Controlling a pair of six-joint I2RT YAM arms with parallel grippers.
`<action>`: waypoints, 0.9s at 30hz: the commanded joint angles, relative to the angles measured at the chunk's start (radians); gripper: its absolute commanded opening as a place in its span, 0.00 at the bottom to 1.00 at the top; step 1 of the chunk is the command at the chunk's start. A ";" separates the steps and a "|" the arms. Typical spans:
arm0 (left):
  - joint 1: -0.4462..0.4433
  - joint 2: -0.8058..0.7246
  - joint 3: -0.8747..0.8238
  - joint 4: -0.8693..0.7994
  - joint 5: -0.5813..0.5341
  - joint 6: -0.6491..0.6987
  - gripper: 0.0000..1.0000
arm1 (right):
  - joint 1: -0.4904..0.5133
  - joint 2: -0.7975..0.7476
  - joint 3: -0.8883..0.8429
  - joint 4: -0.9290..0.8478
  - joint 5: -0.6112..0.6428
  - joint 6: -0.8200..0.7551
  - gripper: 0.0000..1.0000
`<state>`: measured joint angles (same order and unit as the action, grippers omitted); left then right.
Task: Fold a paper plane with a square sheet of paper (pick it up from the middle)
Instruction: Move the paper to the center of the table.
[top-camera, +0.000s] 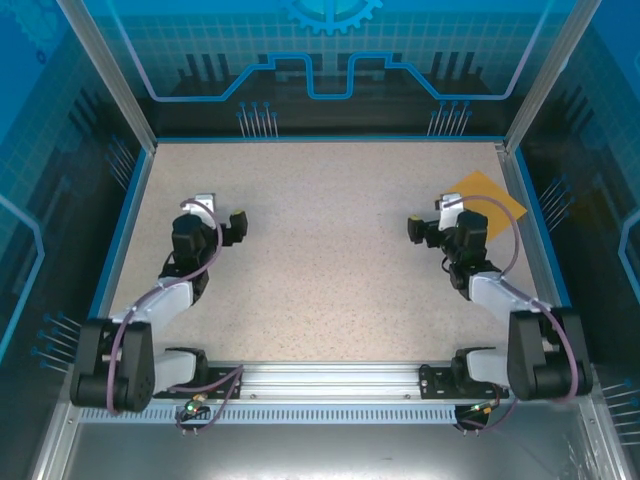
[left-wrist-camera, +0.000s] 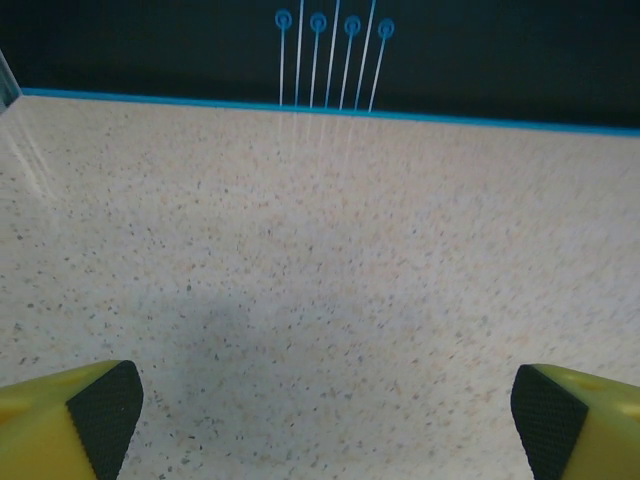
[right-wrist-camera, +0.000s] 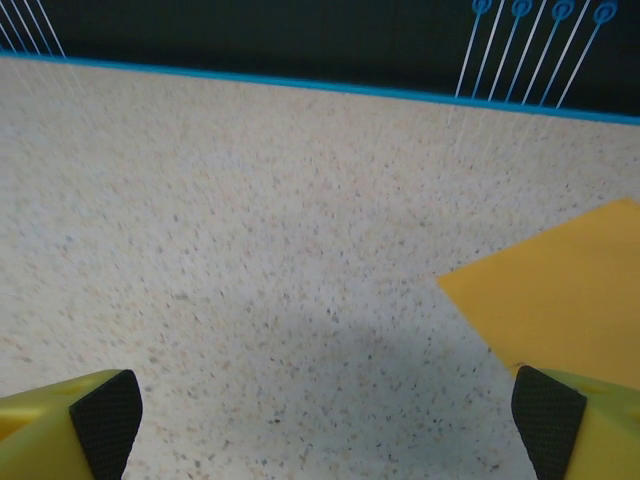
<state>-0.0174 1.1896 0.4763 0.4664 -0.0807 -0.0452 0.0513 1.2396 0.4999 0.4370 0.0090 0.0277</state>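
I am holding my left gripper spread wide, its two black ribbed pads on yellow fingers sitting at the bottom corners of the left wrist view with nothing between them. My right gripper is gaping just as wide and is equally empty, its pads framing bare table.

From above, the left gripper and the right gripper are pointing forward toward the back wall, well apart across the middle of the table.

The square sheet of paper is lying flat near the table's far right corner, turned like a diamond, just beyond and outboard of my right gripper. My right arm is covering its near corner. In the right wrist view the sheet is showing as a plain orange wedge, one corner pointing left, its lower edge running down to my right finger. Whether that finger is touching the paper or only hovering over it, I cannot tell.

The table top is a pale, speckled, stone-like surface — matte and flat. A thin blue rim is bordering its far edge, and behind it a dark back wall is carrying clusters of thin blue pins.
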 joint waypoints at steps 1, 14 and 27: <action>-0.012 -0.071 0.097 -0.263 0.028 -0.104 0.99 | -0.011 -0.095 0.099 -0.265 -0.036 0.095 0.99; -0.120 0.004 0.278 -0.492 0.341 -0.402 0.99 | -0.102 -0.088 0.292 -0.699 0.119 0.426 0.99; -0.192 0.227 0.394 -0.426 0.452 -0.481 0.99 | -0.137 0.257 0.541 -0.776 0.223 0.528 0.99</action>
<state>-0.1883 1.3880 0.8337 0.0109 0.3164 -0.4927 -0.0677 1.4445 0.9886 -0.2993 0.1783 0.5133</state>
